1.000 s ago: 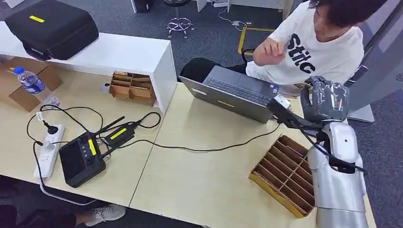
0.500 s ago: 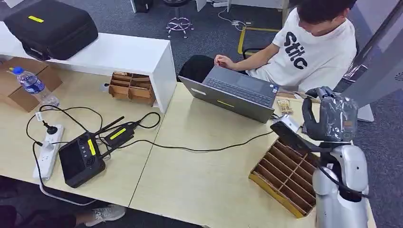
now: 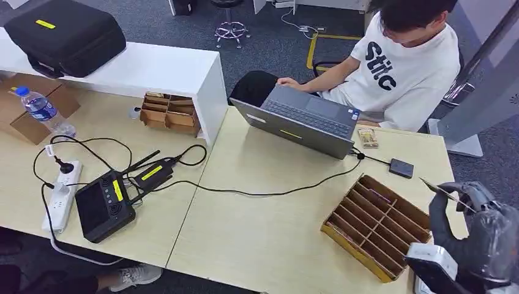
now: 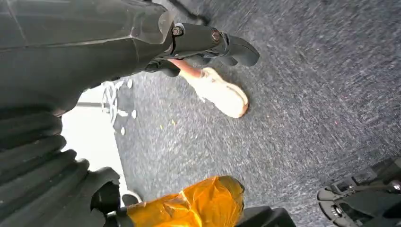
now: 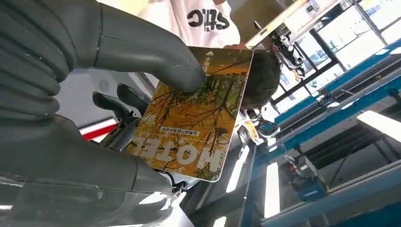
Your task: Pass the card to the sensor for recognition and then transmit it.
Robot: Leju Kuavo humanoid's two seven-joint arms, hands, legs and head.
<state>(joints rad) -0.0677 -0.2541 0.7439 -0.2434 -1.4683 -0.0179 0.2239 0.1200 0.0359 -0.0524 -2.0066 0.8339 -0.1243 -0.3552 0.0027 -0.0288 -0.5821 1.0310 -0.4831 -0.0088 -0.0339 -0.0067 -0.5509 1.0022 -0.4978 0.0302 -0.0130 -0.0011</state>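
One card [image 5: 191,127], one sensor [image 3: 401,168], one divider tray [image 3: 374,225].
Right hand [image 3: 474,229], lower right of frame, raised, thumb pinching the card (edge-on); left hand [image 4: 71,56]: grip cannot be told.

One card [image 5: 194,127] sits pinched in the right hand [image 3: 474,226], and just beside that hand lies one divided cardboard tray [image 3: 374,225], with one small black sensor [image 3: 401,168] a little beyond it. Farther off from the hand there are one laptop [image 3: 300,119], one person [image 3: 392,61] at it, one second divided cardboard box [image 3: 169,113] and one black handheld controller [image 3: 104,205]. Well apart from the hand stand one water bottle [image 3: 40,108], one power strip [image 3: 61,195] and one black case [image 3: 64,35].
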